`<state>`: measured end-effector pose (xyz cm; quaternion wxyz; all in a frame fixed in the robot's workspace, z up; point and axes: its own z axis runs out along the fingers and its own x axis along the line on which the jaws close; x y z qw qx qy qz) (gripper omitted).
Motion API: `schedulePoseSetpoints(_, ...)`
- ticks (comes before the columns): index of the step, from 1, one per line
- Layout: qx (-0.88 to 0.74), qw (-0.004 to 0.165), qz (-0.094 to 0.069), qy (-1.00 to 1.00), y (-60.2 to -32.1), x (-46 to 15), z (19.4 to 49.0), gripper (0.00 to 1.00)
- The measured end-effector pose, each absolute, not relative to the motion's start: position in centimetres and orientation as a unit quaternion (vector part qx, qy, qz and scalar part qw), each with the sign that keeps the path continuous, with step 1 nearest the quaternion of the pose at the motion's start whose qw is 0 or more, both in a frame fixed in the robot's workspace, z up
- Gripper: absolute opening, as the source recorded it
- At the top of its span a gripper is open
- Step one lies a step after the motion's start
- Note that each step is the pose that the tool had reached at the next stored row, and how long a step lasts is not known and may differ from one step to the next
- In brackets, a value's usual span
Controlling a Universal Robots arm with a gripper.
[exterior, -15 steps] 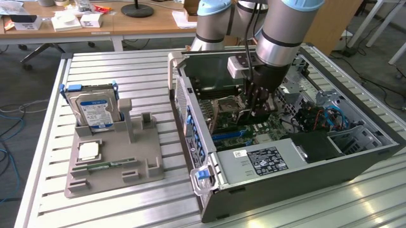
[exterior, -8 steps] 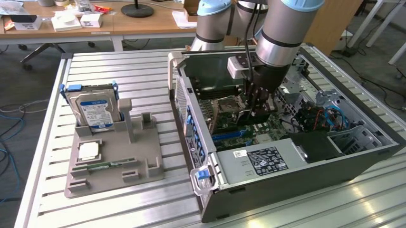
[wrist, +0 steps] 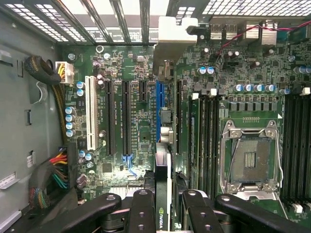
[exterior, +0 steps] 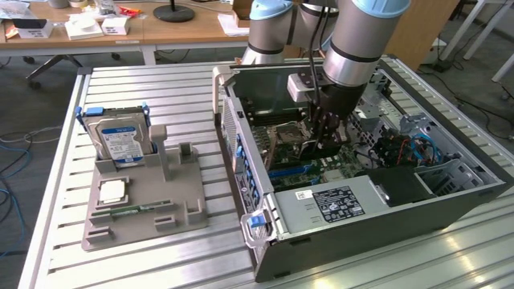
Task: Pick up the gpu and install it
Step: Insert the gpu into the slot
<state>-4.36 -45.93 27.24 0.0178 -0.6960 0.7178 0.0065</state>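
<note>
Black jointed end effector (wrist: 165, 201) clamps the thin black gpu card (wrist: 163, 162) edge-on. Its silver metal bracket (wrist: 176, 36) lines up with the long blue motherboard slot (wrist: 158, 104).

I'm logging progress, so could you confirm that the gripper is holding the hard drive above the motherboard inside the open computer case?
Not quite: the gripper holds the gpu, edge-on above the motherboard inside the open computer case, as the wrist view shows. The hard drive stands in the gray holder beside the case.
</note>
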Motion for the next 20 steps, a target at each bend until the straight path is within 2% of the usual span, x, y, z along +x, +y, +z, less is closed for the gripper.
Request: schedulePoseSetpoints(20,-0.696,0.018,0.007,0.718,-45.93,-4.86,27.20,0.27)
